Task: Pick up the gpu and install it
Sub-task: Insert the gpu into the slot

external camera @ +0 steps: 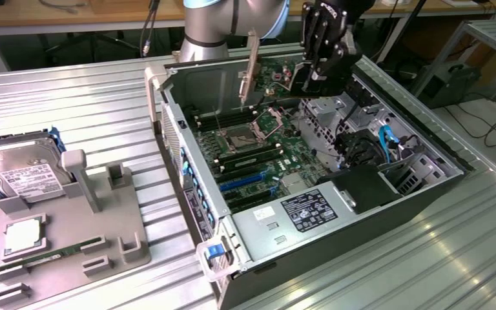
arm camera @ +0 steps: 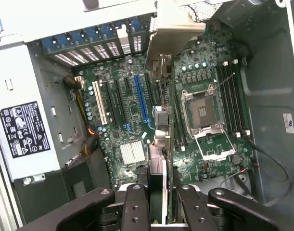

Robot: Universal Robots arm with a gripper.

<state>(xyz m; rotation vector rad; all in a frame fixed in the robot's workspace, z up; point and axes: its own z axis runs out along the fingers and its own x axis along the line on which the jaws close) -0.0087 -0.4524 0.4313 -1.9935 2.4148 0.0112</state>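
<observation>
Above the ribbed bench (external camera: 75, 103), my pincer (arm camera: 159, 211) clamps the gpu (arm camera: 159, 163) over the open case's (external camera: 334, 258) motherboard (arm camera: 132, 110); picked up, not yet seated.

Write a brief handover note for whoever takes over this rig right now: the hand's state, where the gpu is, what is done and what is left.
Hand: shut on the gpu.
Gpu: held edge-on above the motherboard inside the open computer case. Its metal bracket is on the end away from the hand.
Done: gpu picked up and brought over the case.
Left: the gpu is not yet seated in any slot.
</observation>
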